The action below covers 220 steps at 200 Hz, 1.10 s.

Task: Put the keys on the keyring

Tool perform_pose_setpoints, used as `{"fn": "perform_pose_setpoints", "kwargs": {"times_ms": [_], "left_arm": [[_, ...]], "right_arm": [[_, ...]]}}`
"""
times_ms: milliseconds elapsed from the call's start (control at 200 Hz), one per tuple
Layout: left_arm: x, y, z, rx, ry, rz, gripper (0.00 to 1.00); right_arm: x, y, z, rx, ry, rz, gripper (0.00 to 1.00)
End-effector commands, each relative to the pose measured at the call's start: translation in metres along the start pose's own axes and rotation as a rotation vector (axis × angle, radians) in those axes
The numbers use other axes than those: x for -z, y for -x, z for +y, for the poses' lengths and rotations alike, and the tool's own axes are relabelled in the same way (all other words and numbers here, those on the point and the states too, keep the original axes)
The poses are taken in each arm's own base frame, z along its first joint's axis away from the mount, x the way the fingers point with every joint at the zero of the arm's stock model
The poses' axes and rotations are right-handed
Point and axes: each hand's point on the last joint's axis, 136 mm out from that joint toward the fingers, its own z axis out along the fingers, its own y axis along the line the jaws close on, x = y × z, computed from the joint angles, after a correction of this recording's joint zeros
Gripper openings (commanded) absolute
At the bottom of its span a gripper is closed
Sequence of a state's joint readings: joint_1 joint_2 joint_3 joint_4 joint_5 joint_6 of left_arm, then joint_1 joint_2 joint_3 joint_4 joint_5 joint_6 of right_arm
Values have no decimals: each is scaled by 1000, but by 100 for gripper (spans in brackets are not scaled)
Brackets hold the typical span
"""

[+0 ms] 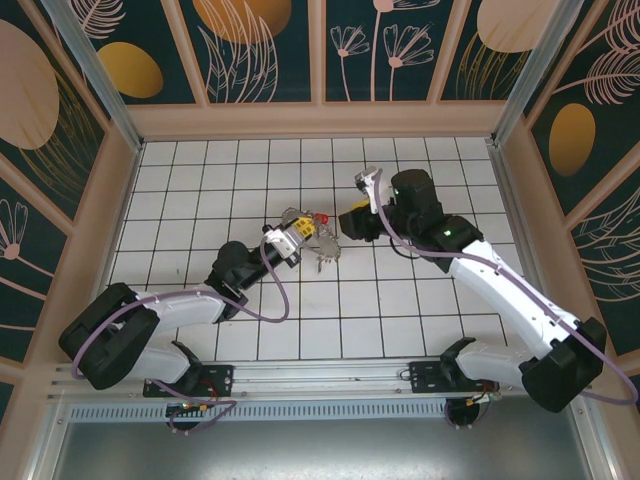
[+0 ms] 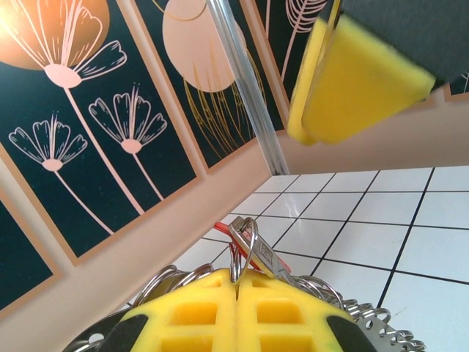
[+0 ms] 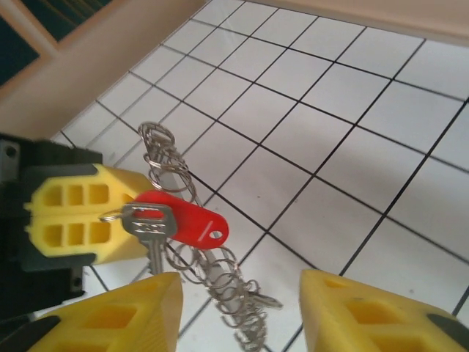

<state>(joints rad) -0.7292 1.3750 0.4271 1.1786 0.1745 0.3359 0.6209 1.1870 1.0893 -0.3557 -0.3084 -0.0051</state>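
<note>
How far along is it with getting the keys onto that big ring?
Partway. In hand: the left gripper is shut on the keyring. A silver key with a red tag hangs right at that grip, and looks hooked on, though I cannot tell for sure. The right gripper stands open just short of it. Left to do: making sure that key is fully on.

White arms (image 1: 190, 305), black joints (image 1: 232, 268), purple cables (image 1: 285, 300), yellow ribbed gripper fingers (image 3: 366, 312).
</note>
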Motion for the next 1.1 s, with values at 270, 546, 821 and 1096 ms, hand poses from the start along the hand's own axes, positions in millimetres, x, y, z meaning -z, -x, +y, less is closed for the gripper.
{"fn": "perform_pose_setpoints", "kwargs": {"times_ms": [270,546,821,1096], "left_arm": [[10,37,-6,-130,-51,-138,0],[10,38,-10,-163,-76,-140,0],[9,39,-7,-159,-62,-137,0],[8,42,-3,-145,-46,-137,0]], "right_arm": [[-8,3,11,593,158,-49,57],[-13,-13,33,619,368,38,59],[-9,-16,48,594,470,59,37],[-2,-18,55,595,501,55,23]]}}
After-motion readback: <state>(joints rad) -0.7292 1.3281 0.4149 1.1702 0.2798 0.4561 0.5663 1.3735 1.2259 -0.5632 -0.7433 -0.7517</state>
